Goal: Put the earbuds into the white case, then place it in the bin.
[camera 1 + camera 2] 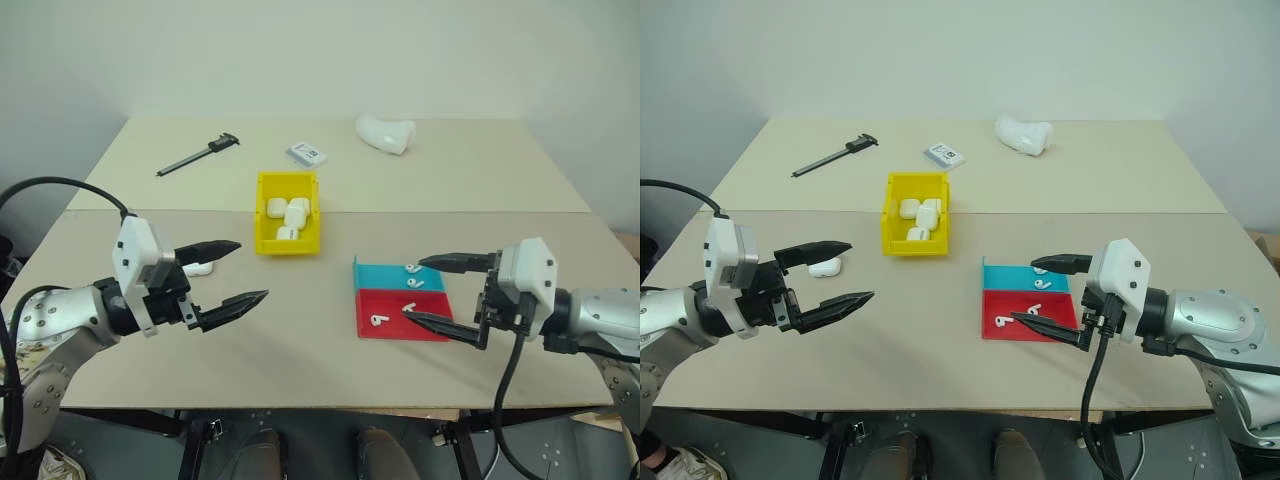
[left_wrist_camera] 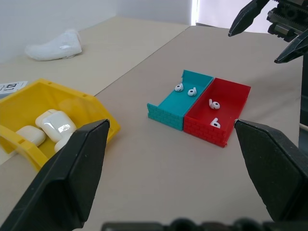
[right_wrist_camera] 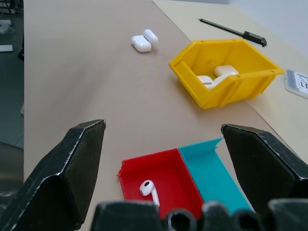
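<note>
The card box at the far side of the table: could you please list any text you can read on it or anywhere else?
White-and-grey card box: dark printed marks, only partly readable, something like "L01" or "101".
Black caliper: no readable markings.
Yellow bin, teal-and-red tray, white cases: no text seen.

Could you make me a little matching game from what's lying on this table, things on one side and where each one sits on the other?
Things:
1. open case
2. earbuds
3. closed cases
4. caliper

Places:
A. inside the yellow bin
B. far side of the table, on the robot's left
C. in the teal-and-red tray
D. loose on the table, near the left end effector

Pairs: 1-D, 2-C, 3-A, 4-B
</note>
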Robot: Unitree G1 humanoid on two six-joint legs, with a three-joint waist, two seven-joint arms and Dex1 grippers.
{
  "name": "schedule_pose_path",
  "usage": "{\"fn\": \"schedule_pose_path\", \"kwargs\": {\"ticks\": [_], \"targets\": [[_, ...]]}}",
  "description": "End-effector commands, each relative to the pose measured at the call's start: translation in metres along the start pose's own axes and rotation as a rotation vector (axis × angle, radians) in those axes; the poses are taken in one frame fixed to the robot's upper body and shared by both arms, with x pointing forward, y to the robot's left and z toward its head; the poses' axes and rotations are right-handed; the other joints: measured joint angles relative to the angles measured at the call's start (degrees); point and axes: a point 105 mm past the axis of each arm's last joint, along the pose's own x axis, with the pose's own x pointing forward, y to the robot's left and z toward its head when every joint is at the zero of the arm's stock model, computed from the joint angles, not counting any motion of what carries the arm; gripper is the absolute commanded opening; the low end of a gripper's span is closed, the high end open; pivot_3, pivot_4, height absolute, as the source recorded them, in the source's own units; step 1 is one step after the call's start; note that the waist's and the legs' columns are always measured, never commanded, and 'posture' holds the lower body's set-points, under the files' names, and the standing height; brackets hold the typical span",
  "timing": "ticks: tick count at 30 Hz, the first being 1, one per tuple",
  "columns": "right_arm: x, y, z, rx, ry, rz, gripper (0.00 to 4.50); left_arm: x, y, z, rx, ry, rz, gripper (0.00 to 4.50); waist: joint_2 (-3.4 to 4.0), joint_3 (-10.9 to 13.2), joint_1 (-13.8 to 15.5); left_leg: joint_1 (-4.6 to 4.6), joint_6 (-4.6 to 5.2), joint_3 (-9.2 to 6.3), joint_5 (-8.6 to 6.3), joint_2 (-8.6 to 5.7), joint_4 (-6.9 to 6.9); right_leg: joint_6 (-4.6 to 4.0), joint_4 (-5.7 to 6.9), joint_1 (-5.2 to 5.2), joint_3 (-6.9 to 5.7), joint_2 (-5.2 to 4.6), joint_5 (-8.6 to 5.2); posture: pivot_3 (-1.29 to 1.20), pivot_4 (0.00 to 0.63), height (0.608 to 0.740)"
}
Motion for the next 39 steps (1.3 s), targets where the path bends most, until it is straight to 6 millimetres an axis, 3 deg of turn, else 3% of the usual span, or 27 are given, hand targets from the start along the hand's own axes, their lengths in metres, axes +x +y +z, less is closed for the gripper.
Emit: {"fn": "schedule_pose_path", "kwargs": {"ticks": [1, 9, 13, 17, 20, 32, 39], "targets": [[-0.005, -0.003, 0.011, -0.038, -0.020, -0.013, 4.46, 0.000, 0.000, 0.013, -0.017, -0.045, -0.004, 4.50, 0.00, 0.00, 0.01, 0.00, 0.00, 0.00, 0.00, 0.00, 0.00, 0.00, 0.00, 0.00, 0.00, 0.00, 0.00, 0.00, 0.150, 0.740], [-0.003, -0.005, 0.010, -0.024, -0.025, -0.014, 4.46, -0.002, 0.016, 0.011, -0.021, 0.066, 0.113, 4.50, 0.00, 0.00, -0.03, 0.00, 0.00, -0.02, 0.00, 0.00, 0.00, 0.00, 0.01, 0.00, 0.00, 0.01, 0.00, 0.00, 0.150, 0.740], [-0.002, -0.009, 0.009, -0.022, -0.024, -0.017, 4.46, 0.000, 0.039, 0.009, 0.127, 0.142, 0.342, 4.50, -0.01, 0.00, 0.04, 0.01, 0.00, -0.01, 0.00, -0.02, 0.00, 0.00, 0.00, 0.02, 0.01, -0.01, 0.00, 0.00, 0.150, 0.740], [0.002, -0.011, 0.011, -0.028, -0.025, -0.017, 4.46, 0.001, 0.059, -0.001, 0.106, 0.298, 0.437, 4.50, -0.03, 0.01, 0.23, 0.00, 0.00, -0.01, 0.00, -0.02, 0.00, 0.00, 0.00, 0.00, 0.01, 0.00, 0.01, 0.00, 0.150, 0.740], [0.003, -0.009, 0.011, -0.030, -0.026, -0.018, 4.46, 0.000, 0.069, -0.014, -0.059, 0.466, 0.474, 4.50, -0.05, 0.02, 0.36, -0.02, 0.00, -0.02, 0.00, -0.04, 0.00, 0.01, 0.02, -0.01, -0.01, 0.00, 0.00, 0.00, 0.150, 0.740], [0.011, -0.003, 0.010, -0.026, -0.041, -0.048, 4.46, 0.001, 0.151, -0.036, -0.540, 0.614, 0.929, 4.50, -0.12, 0.02, 0.33, -0.15, 0.00, -0.13, 0.01, -0.11, 0.04, 0.02, 0.08, -0.12, 0.03, 0.00, 0.01, 0.00, 0.150, 0.740], [0.011, -0.001, 0.010, -0.027, -0.036, -0.048, 4.46, 0.005, 0.160, -0.056, -0.688, 0.719, 1.064, 4.50, -0.15, 0.02, 0.80, -0.24, -0.03, -0.11, 0.02, -0.14, 0.07, 0.04, 0.07, -0.20, 0.02, -0.04, 0.02, 0.00, 0.150, 0.740]]}}
